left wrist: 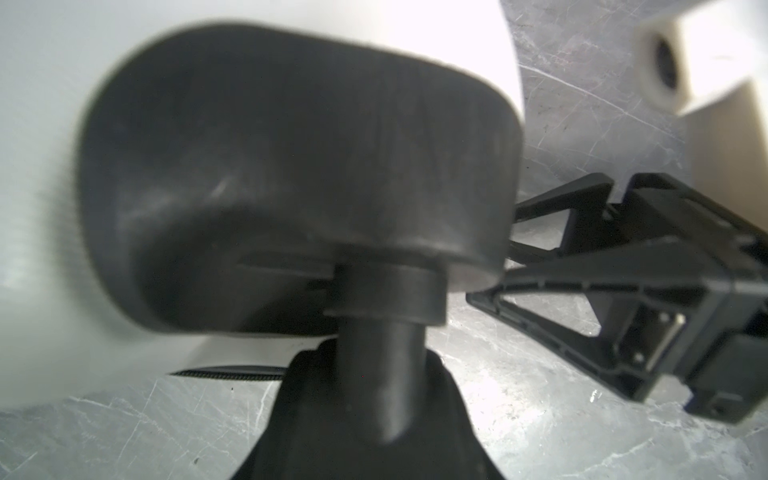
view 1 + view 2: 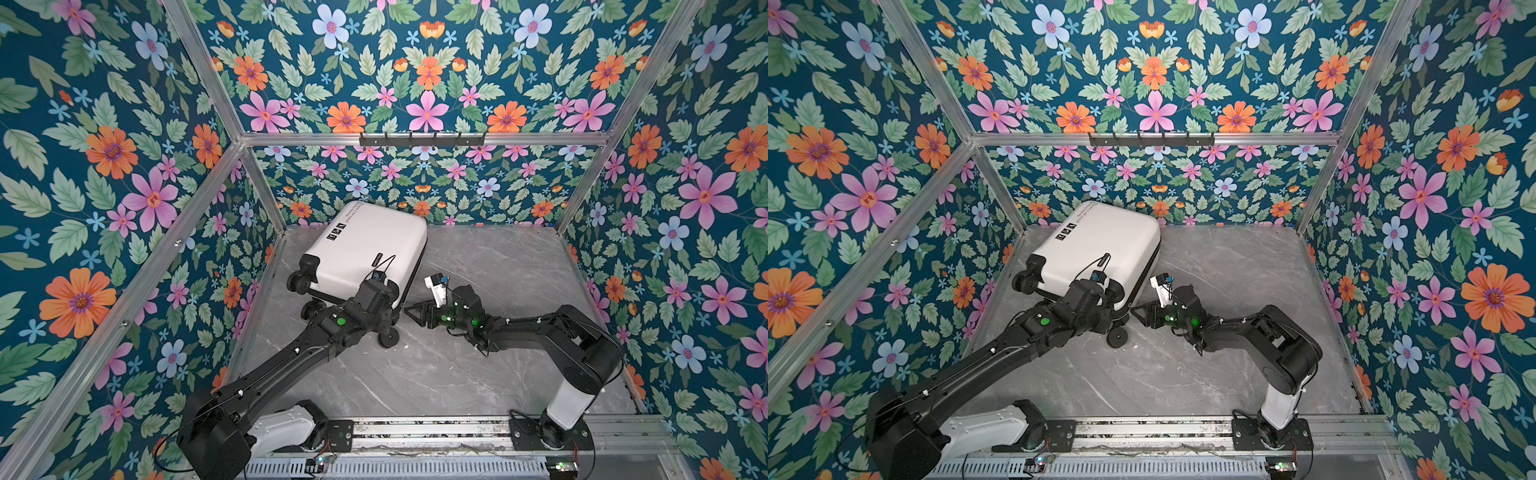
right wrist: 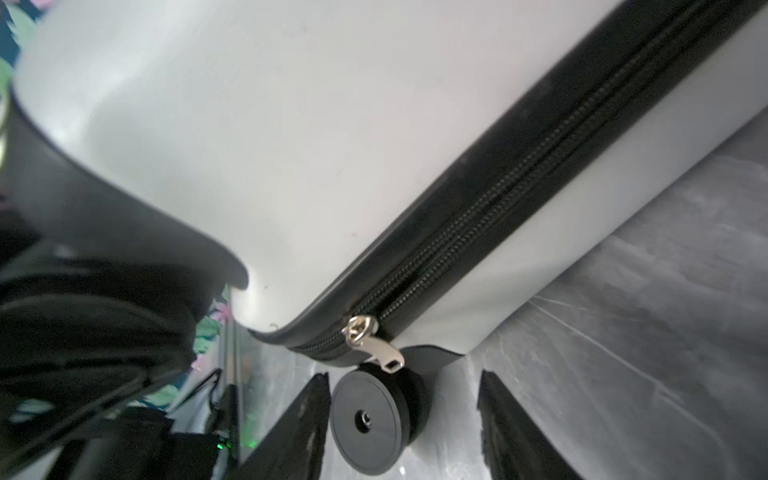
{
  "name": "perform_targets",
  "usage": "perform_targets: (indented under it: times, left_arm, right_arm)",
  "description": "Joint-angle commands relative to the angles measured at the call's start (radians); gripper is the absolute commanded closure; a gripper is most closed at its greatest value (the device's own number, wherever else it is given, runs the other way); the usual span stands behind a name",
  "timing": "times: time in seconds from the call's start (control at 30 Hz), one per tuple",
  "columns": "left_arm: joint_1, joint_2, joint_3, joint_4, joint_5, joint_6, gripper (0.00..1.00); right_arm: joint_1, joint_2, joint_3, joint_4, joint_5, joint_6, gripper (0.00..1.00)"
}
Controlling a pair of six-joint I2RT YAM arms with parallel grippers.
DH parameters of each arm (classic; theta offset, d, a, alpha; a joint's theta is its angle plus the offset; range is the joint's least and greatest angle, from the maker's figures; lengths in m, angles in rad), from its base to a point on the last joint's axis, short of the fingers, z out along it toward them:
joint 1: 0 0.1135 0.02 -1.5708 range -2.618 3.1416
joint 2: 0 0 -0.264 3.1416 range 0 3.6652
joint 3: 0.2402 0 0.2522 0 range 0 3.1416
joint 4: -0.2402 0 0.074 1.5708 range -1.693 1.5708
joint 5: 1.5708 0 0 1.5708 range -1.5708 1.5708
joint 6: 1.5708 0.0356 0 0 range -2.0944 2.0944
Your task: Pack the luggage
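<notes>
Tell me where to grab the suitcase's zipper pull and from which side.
Pinch the zipper pull across its flat tab's faces, probably from the wheel end of the suitcase: it dangles off the corner slider, beside a wheel, facing the open right gripper.

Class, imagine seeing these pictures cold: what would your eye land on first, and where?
The white suitcase stands out, lying at the back left of the grey table, against loud floral walls. In the right wrist view a silver zip pull glints at its corner beside a black wheel, with the right claw open nearby.
</notes>
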Motion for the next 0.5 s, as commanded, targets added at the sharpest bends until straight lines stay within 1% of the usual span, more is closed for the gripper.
perform_targets:
  times: [0.0, 0.03, 0.1, 0.2, 0.23, 0.37, 0.47]
  left_arm:
    - [0.001, -0.013, 0.0, 0.057, -0.033, -0.046, 1.0]
    - [0.001, -0.015, -0.002, 0.065, -0.033, -0.049, 1.0]
    - [0.001, -0.023, -0.001, 0.079, -0.03, -0.055, 1.0]
    - [0.001, -0.036, -0.003, 0.102, -0.027, -0.069, 1.0]
    - [0.001, -0.041, -0.005, 0.112, -0.025, -0.073, 1.0]
    - [0.001, -0.048, -0.005, 0.141, -0.001, -0.088, 1.0]
    - [0.001, -0.046, 0.002, 0.15, 0.012, -0.095, 1.0]
  right_arm:
    - [-0.02, 0.053, -0.014, 0.189, -0.069, 0.356, 0.47]
    - [-0.023, 0.075, -0.026, 0.269, -0.066, 0.42, 0.49]
    - [-0.022, 0.111, -0.051, 0.393, -0.045, 0.52, 0.5]
    - [-0.022, 0.162, -0.093, 0.577, 0.008, 0.627, 0.5]
    - [-0.022, 0.175, -0.103, 0.615, 0.02, 0.662, 0.48]
    - [-0.007, 0.153, -0.112, 0.616, 0.048, 0.648, 0.44]
    - [-0.004, 0.137, -0.11, 0.616, 0.056, 0.661, 0.4]
